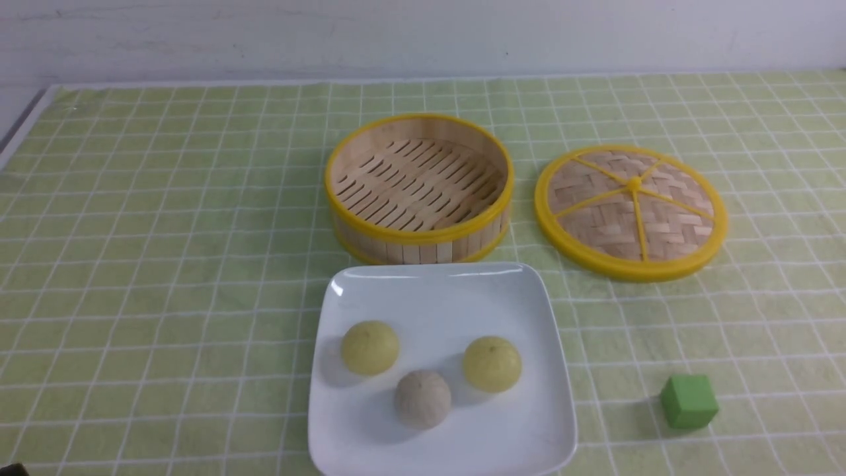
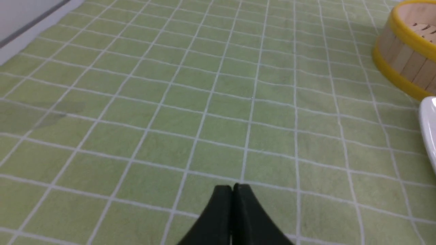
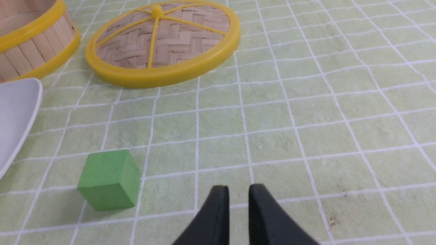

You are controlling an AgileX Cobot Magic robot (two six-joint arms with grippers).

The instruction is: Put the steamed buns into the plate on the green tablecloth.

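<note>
Two pale yellow steamed buns [image 1: 369,347] [image 1: 492,363] sit on the white square plate [image 1: 449,297], which lies on the green tablecloth [image 1: 165,264] at the front centre. A grey-beige speckled bun [image 1: 423,398] sits between them, nearer the front. Neither gripper shows in the front view. My left gripper [image 2: 232,186] is shut and empty above bare cloth, left of the plate's edge [image 2: 430,129]. My right gripper [image 3: 238,187] is part open and empty above the cloth to the right of the plate's edge [image 3: 17,112].
An empty bamboo steamer basket [image 1: 416,244] stands just behind the plate. Its woven lid [image 1: 631,211] lies to its right. A small green cube [image 1: 688,401] sits right of the plate and shows close to my right gripper in the right wrist view [image 3: 109,178].
</note>
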